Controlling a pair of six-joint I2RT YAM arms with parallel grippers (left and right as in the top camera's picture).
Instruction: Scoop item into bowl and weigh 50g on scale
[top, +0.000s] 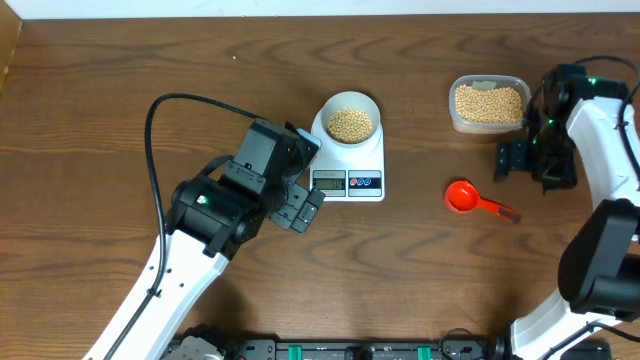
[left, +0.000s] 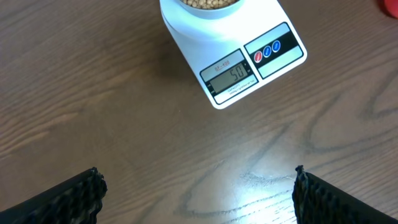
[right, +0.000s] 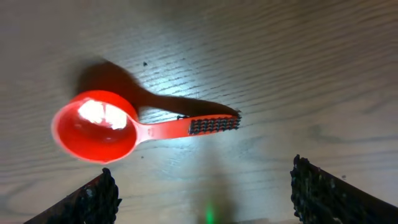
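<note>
**While bowl rests on scale, both grippers stand wide**

As the bowl of beans sits on the scale's platform, the display reads 50. The left gripper hangs near the scale's front, spread wide and empty. The right gripper gapes beside the red scoop, which lies empty on the table.

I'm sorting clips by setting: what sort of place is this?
Likely a robotics lab bench, not a kitchen: a wooden table, a left robot arm and right robot arm over it, and a scale bearing a bowl of beans.
</note>
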